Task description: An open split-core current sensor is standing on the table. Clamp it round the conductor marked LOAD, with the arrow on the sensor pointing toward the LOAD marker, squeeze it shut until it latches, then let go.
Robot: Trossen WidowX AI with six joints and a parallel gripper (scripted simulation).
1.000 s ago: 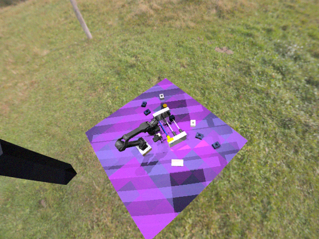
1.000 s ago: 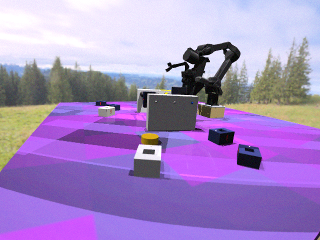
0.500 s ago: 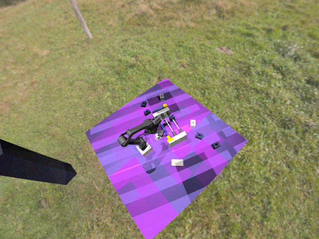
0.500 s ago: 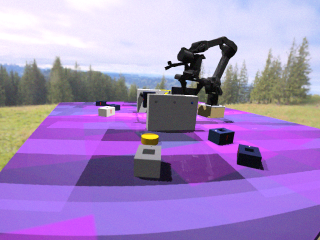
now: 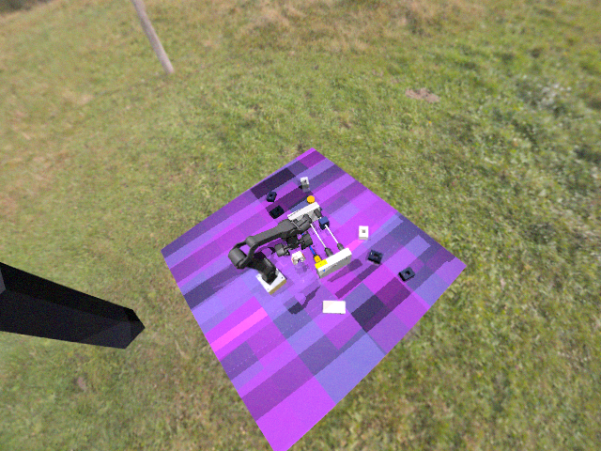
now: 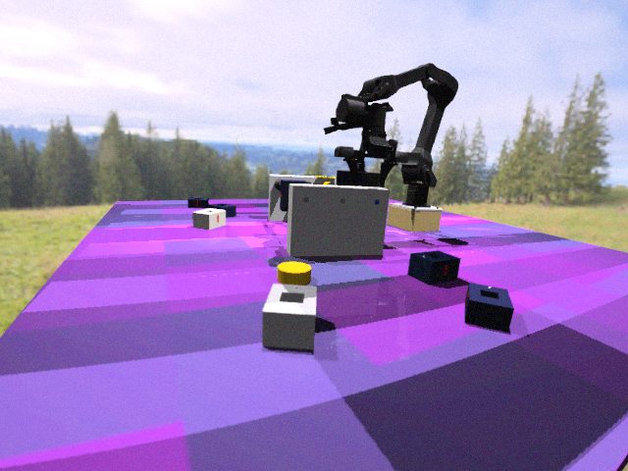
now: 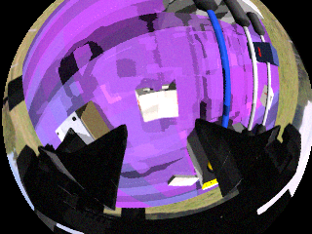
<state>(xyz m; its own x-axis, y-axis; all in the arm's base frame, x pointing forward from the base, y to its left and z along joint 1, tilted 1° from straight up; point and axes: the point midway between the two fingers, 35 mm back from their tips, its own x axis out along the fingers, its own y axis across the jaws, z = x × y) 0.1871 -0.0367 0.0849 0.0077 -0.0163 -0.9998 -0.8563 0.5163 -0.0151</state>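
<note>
The open split-core sensor is a small white block on the table beside the conductor rack, its dark open end toward the top of the wrist view. My gripper is open and empty above it, with the sensor showing beyond the gap between the fingertips. The blue conductor runs along the near side of the rack, with a yellow sleeve at one end. The LOAD lettering and the sensor's arrow are too small to read.
Two white conductors run beside the blue one; a dark blue clamp sits on one. A white plate, a yellow disc, white blocks and several dark blocks lie around.
</note>
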